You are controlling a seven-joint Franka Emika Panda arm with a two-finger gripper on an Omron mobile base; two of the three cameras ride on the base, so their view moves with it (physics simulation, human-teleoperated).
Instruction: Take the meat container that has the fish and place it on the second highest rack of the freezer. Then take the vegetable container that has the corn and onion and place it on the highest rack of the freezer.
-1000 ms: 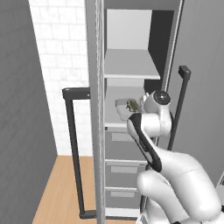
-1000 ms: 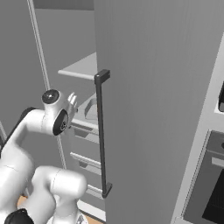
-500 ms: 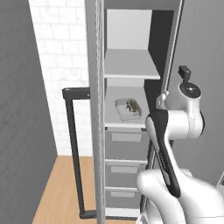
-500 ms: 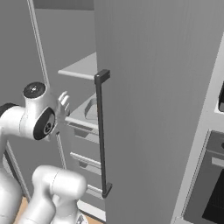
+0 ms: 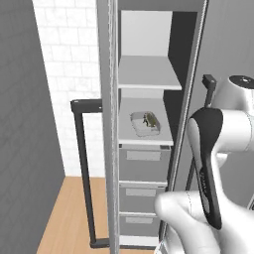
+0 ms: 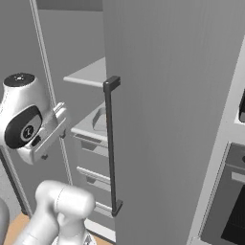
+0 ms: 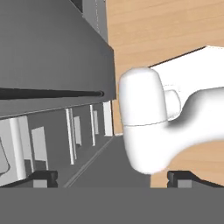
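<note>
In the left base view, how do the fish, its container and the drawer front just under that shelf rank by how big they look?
Largest to smallest, as they appear:
1. The drawer front, widest and tallest by far.
2. The container, a pale tray on the second highest rack.
3. The fish, a small dark lump inside the tray.
All sit at similar depth, so the order looks reliable.

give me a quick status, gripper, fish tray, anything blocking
Two-finger gripper open, empty, pulled back from tall grey freezer. Pale tray with olive-brown fish sits on second highest shelf board. Topmost shelf board bare, nothing blocking.

The freezer [image 5: 149,149] stands open. A pale meat container [image 5: 145,124] holding the small olive-brown fish [image 5: 150,119] rests on the second highest rack [image 5: 130,134].
</note>
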